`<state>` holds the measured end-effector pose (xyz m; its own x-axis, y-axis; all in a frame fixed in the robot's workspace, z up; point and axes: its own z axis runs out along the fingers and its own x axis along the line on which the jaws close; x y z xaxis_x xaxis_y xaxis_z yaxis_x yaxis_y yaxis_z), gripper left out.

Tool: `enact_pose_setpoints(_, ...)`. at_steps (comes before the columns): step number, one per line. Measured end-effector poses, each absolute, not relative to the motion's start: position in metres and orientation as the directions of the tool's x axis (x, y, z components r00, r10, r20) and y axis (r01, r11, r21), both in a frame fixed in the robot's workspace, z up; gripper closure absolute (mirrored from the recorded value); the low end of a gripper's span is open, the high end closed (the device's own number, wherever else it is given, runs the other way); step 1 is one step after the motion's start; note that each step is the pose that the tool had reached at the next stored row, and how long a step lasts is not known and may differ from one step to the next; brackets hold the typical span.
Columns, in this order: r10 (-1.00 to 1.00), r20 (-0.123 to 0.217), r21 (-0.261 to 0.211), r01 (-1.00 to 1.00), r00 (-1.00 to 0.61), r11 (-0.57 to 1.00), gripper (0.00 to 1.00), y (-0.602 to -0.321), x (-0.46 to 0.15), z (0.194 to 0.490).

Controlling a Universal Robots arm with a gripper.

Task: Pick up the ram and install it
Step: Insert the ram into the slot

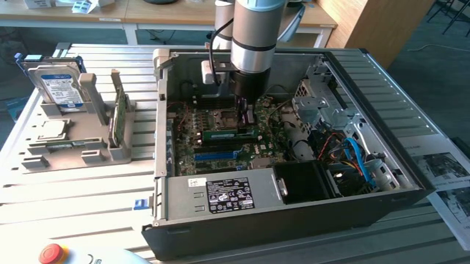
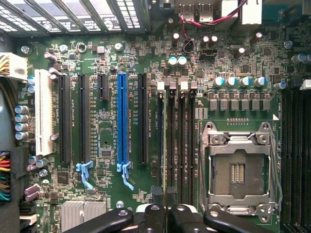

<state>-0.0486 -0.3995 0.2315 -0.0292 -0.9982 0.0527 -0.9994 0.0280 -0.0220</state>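
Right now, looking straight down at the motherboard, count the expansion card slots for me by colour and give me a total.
White slot: 1
Blue slot: 1
Black slots: 4, with three long and one short
Total: 6

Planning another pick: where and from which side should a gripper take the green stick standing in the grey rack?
By its exposed top long edge, pinched across the two flat faces, coming straight down: the stick stands on edge in the rack, its lower edge sunk in a slot.
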Motion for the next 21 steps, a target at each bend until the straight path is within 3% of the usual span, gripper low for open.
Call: enact_pose_setpoints(21, -0.998, 0.053, -0.019, -1.000, -0.017, 0.016, 0.88, -0.4014, -0.0487, 0.2316)
